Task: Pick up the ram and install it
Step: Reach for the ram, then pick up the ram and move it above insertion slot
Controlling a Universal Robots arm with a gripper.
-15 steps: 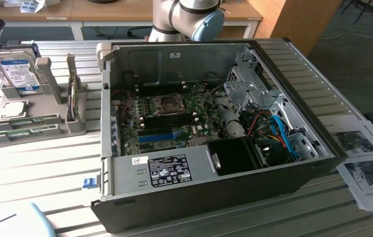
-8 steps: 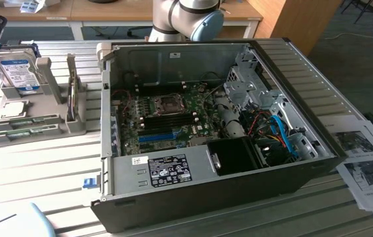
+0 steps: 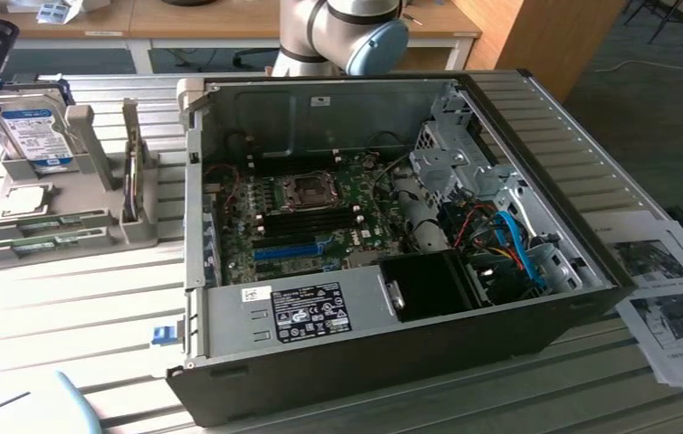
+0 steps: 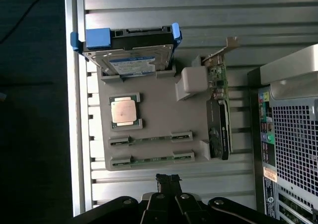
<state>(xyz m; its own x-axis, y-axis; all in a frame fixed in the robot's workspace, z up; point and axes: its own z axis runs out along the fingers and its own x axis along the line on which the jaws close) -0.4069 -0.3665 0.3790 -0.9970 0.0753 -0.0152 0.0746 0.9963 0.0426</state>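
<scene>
Two green ram sticks lie flat in a gray holder (image 3: 76, 194) on the desk (image 3: 76, 307), at 9 o'clock from the open computer case (image 3: 438, 357). The first ram stick (image 3: 52, 220) is the one closer to the hard drive (image 3: 33, 136), which stands in the holder at 12 o'clock from it. The second ram stick (image 3: 45, 242) lies just beside the first, at 6 o'clock. The robot arm (image 3: 341, 32) rises at 12 o'clock behind the case, and some papers (image 3: 673, 298) lie at 3 o'clock from the case.

Seen from the wrist camera, the hand (image 4: 168, 179) hangs above the desk with its fingers together and holds nothing. It is nearest to the second ram stick (image 4: 149, 160), near but not touching. The first ram stick (image 4: 149, 139) lies between that one and the processor chip (image 4: 123, 111). Both sticks rest in their slots, untouched.
</scene>
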